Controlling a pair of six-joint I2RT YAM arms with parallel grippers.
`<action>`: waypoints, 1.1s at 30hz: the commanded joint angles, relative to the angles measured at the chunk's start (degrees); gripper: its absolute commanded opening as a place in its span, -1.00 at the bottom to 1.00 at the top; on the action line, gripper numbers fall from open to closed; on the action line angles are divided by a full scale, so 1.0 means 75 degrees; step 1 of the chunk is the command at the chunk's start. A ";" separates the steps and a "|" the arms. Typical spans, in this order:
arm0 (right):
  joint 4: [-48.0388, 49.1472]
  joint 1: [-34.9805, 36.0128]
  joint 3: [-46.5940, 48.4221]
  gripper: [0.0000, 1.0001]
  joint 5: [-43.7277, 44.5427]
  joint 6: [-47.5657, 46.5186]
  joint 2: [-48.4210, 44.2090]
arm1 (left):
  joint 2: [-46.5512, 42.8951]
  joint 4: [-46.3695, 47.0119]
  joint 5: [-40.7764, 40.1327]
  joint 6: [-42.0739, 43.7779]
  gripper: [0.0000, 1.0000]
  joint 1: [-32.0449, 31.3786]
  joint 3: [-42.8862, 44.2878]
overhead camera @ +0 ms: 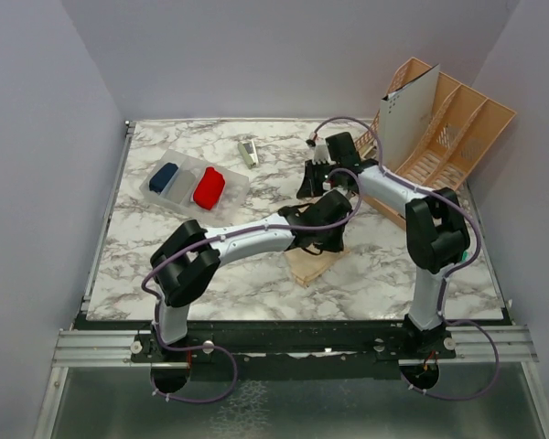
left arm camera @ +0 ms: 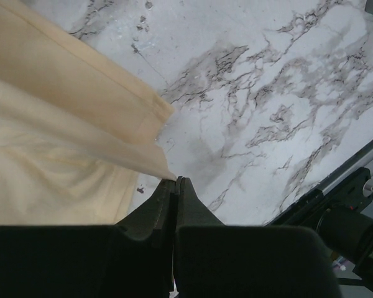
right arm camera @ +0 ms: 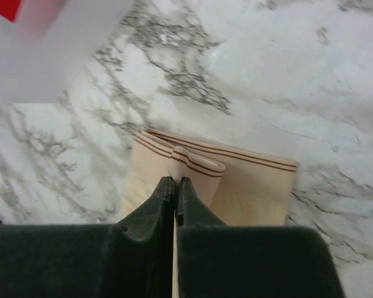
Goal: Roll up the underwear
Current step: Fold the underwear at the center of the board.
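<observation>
From above, the peach underwear (overhead camera: 309, 268) lies on the marble desk (overhead camera: 210, 274) near the middle. Most of it is hidden under the left arm, and only its near corner shows. The left gripper (overhead camera: 317, 247) reaches down onto it from the left, and the right gripper (overhead camera: 313, 183) points down just behind it. I judge the two are meeting over one garment so that each can take an edge. A clear tray (overhead camera: 231, 194) at the back left holds a navy bundle (overhead camera: 164, 176), a grey bundle (overhead camera: 183, 183) and a red bundle (overhead camera: 209, 187), which look like finished rolls set aside. A wooden rack (overhead camera: 457, 128) stands at the back right.

In the left wrist view, the left gripper (left arm camera: 174, 180) has its jaws pressed together on the tip of a corner of the peach underwear (left arm camera: 62, 136). That corner rises off the desk (left arm camera: 267, 93) and casts a shadow under it, so the pinch seems to be lifting a flap to turn it inward.

In the right wrist view, the right gripper (right arm camera: 175, 180) is likewise all but closed. A small doubled loop of the striped waistband (right arm camera: 236, 152) runs up to its tips, so it appears to hold a thin pinch of the peach underwear (right arm camera: 255, 186). The rest of the garment lies flat. This looks like a side edge being folded over. The blurred tray edge (right arm camera: 62, 49) and a patch of red (right arm camera: 3, 7) sit beyond it.
</observation>
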 commanded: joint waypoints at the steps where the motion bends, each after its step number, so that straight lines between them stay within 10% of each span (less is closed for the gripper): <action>1: 0.0927 0.0010 0.0533 -0.92 -0.1888 0.0143 -0.0135 | -0.0796 -0.0151 -0.0874 -0.0187 -1.00 -0.0122 -0.0358; 21: -0.0778 -0.0193 0.1698 -0.88 0.1200 0.0058 0.1596 | 0.0359 -0.0831 0.0005 0.0461 -1.00 -0.0064 0.1043; 33: -0.0505 -0.0260 0.1328 -0.88 -0.0638 0.0445 0.0593 | -0.1192 -0.1268 -0.0334 0.0600 -1.00 -0.0013 0.0449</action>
